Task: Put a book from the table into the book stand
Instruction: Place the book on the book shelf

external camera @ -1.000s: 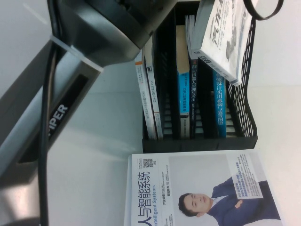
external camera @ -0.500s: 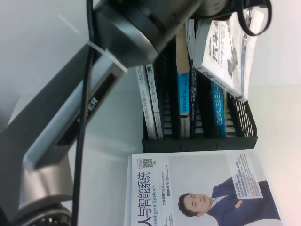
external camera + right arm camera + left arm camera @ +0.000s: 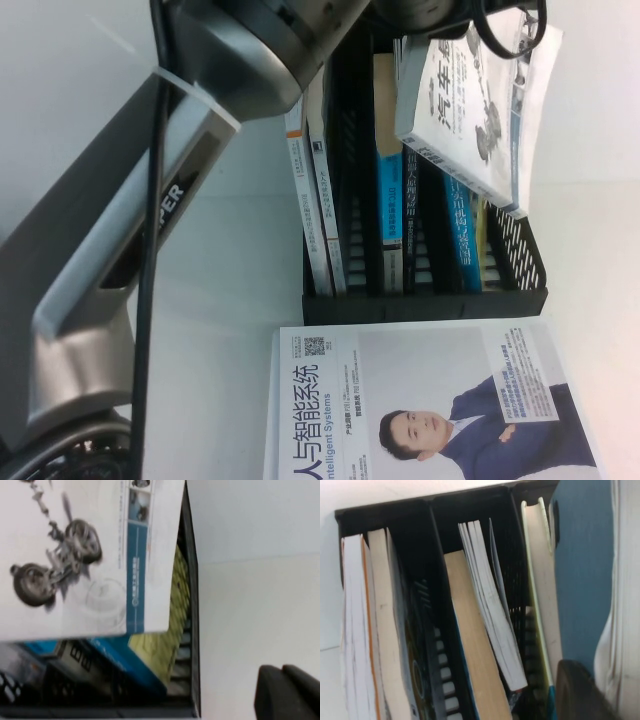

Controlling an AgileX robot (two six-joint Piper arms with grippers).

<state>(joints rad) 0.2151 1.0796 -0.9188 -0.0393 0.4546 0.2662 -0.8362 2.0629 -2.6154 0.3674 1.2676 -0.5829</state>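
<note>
We see the book held aloft over the stand, tilted, its spine toward the stand's middle slot and its cover with the grey suspension drawing facing up and outward. It hangs above the stand's right-hand slot, not yet down between the dividers; its lower corner overlaps the blue-spined books standing there.

The left arm reaches across to the stand's top edge. Its pincer sits at the far rim of the stand, above the book, but the high view cuts it off there; its fingers are clamped on the book. In the left wrist view we look down into the stand's slots, with a blue cover filling the side nearest the camera and a dark finger beside it.

The right pincer shows only in its own wrist view, as a dark tip over the white surface, just off the stand's outer wall; it is shut, holding nothing.

In front of the stand, a second book with a suited man on its cover lies flat on the surface.
</note>
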